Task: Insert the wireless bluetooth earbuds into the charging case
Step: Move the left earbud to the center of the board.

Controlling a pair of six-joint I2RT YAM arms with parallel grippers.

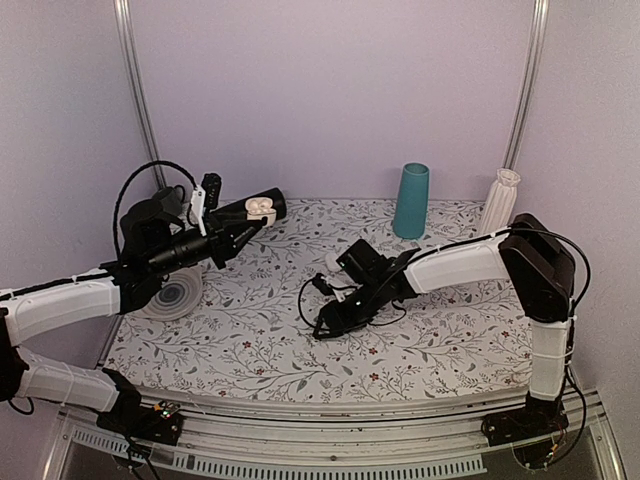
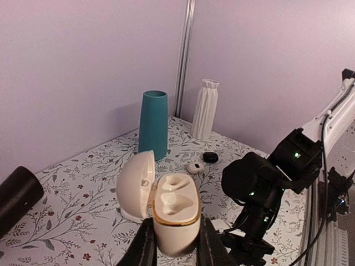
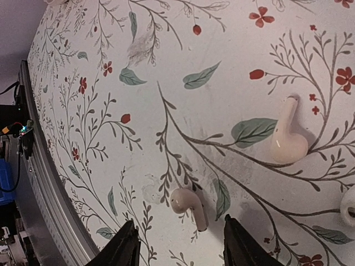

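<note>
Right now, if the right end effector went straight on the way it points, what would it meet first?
Probably the nearer earbud, lying on the table between its open fingers; depth is unclear.

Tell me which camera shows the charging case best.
Left wrist view: the charging case fills the foreground, lid open, both wells visible and empty, held by the left hand. The top external view shows the charging case small and distant. The right wrist view misses it.
</note>
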